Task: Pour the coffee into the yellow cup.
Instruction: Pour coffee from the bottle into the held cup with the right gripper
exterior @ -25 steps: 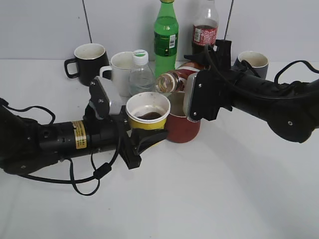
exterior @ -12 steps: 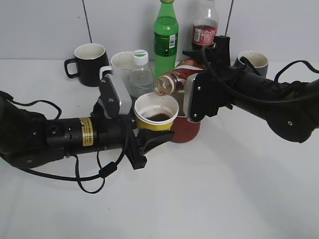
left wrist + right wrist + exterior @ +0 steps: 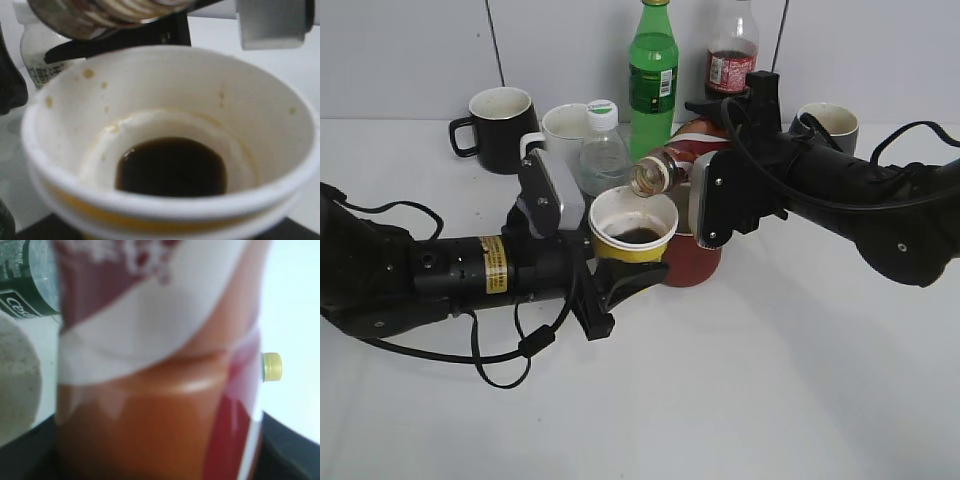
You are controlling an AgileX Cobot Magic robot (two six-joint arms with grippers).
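My left gripper (image 3: 620, 275) is shut on the yellow cup (image 3: 632, 238), which has a white inside and a little dark coffee at the bottom (image 3: 172, 167). It holds the cup above the table. My right gripper (image 3: 720, 195) is shut on the coffee bottle (image 3: 672, 160), tipped on its side with its open mouth (image 3: 646, 178) just over the cup's far rim. The bottle fills the right wrist view (image 3: 160, 390); its neck shows at the top of the left wrist view (image 3: 100, 15). No stream is visible.
A dark red cup (image 3: 688, 262) stands right behind the yellow cup. At the back stand a black mug (image 3: 500, 125), a white mug (image 3: 560, 140), a small clear bottle (image 3: 603, 150), a green bottle (image 3: 652, 75), a cola bottle (image 3: 730, 55) and a grey mug (image 3: 830, 125).
My left gripper moved the yellow cup slightly to the right, under the bottle mouth. About as much coffee lies in the cup as a second ago. The bottle has shifted slightly.
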